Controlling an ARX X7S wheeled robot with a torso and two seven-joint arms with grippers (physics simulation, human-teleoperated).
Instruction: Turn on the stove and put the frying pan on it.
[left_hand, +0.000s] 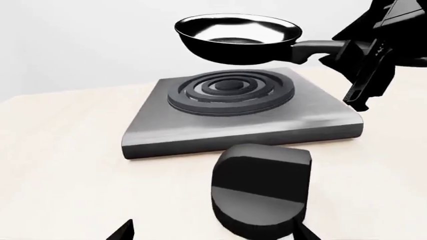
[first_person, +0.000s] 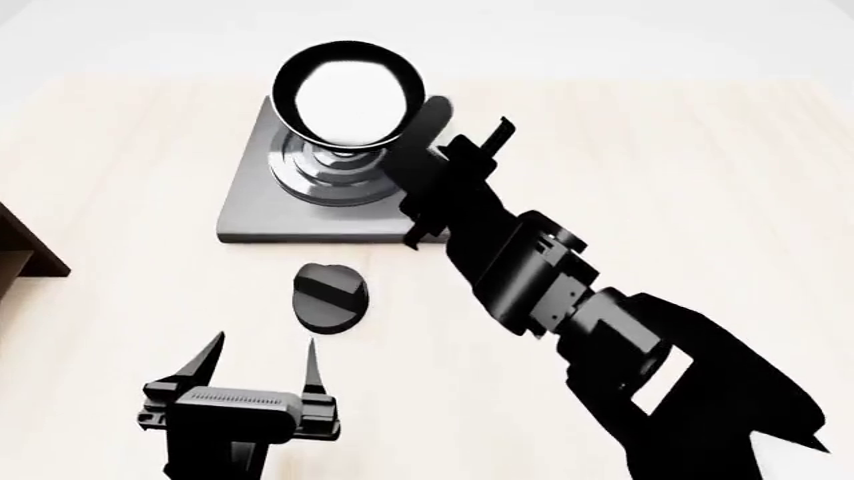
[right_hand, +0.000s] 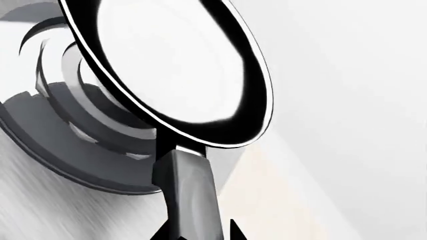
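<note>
The frying pan hangs level a little above the stove's ring burner, not touching it. My right gripper is shut on the pan's long black handle. The left wrist view shows a gap between the pan and the dark-grey stove slab. The round black knob lies on the table in front of the slab. My left gripper stands open just short of the knob, with nothing between its fingers.
A brown wooden shelf juts in at the left edge of the head view. The right arm reaches across the table's right half. The pale wooden tabletop spreads around the stove.
</note>
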